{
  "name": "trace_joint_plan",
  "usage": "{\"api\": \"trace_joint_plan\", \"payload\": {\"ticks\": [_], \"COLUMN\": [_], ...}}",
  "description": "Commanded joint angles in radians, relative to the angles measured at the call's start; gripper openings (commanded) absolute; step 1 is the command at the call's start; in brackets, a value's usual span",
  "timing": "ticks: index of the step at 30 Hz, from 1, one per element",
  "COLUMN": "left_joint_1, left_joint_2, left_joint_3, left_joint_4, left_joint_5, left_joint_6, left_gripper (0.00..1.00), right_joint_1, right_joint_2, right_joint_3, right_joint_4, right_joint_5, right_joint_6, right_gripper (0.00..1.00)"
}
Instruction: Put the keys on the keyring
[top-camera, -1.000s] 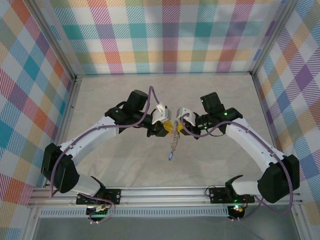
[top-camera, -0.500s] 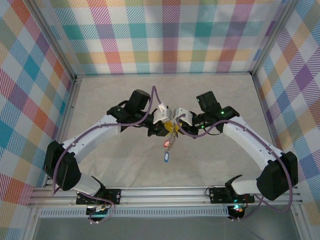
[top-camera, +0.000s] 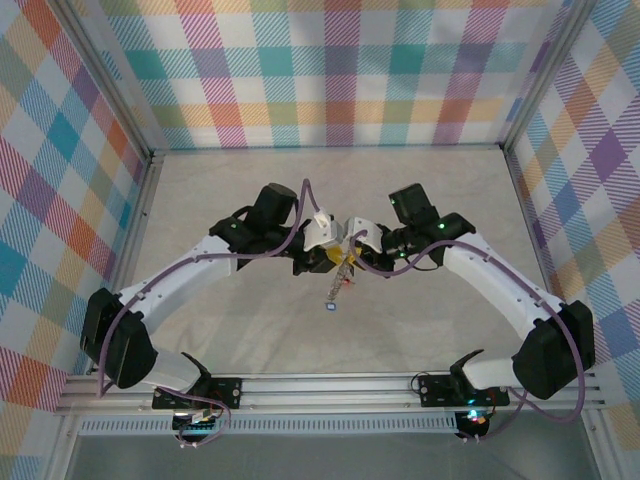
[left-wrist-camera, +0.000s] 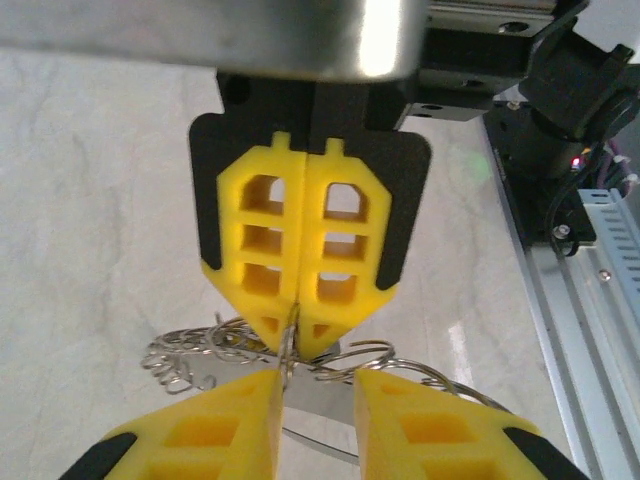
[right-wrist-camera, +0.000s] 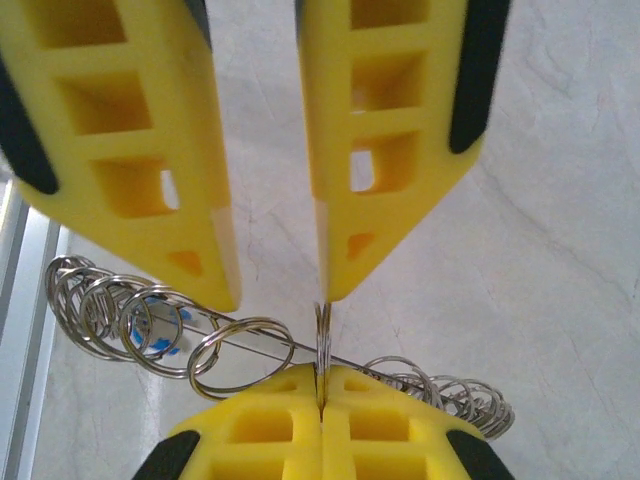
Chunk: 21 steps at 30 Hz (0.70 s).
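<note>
bends the white left arm (top-camera: 185, 275) and white right arm (top-camera: 500, 285) inward, elbows out, wrists nearly meeting. points the yellow-fingered left gripper (left-wrist-camera: 318, 380) at the yellow-fingered right gripper (left-wrist-camera: 300, 338), tip to tip. holds the left fingers a slot apart; presses the right fingers flush together, pinching the thin silver-grey metal keyring (right-wrist-camera: 322, 325).

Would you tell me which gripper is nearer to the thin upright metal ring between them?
Right. The right gripper is shut on the ring. The left gripper faces it with jaws apart, one fingertip beside the ring's edge.
</note>
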Motion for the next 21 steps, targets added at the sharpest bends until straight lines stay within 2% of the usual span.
{"api": "trace_joint_plan", "payload": {"ticks": [1, 6, 11, 17, 21], "left_joint_1": [-0.007, -0.007, -0.007, -0.019, -0.023], "left_joint_2": [-0.024, -0.048, -0.01, 0.022, 0.041], "left_joint_3": [-0.01, -0.039, -0.013, 0.015, 0.033], "left_joint_4": [0.039, 0.09, 0.053, 0.033, 0.005], "left_joint_5": [-0.035, -0.05, 0.02, 0.049, 0.042], "left_joint_6": [0.01, 0.001, 0.009, 0.016, 0.028], "left_gripper": [0.26, 0.26, 0.26, 0.25, 0.21], "right_joint_1": [0.012, 0.014, 0.02, 0.027, 0.032], "right_joint_2": [0.003, 0.003, 0.0, 0.007, 0.003], "right_joint_3": [0.02, 0.021, 0.032, 0.039, 0.032], "right_joint_4": [0.017, 0.019, 0.04, 0.041, 0.056], "right_joint_5": [-0.057, -0.056, -0.062, -0.057, -0.058], "right_joint_6": [-0.01, -0.008, -0.001, -0.004, 0.004], "right_gripper": [0.0, 0.0, 0.0, 0.0, 0.0]}}
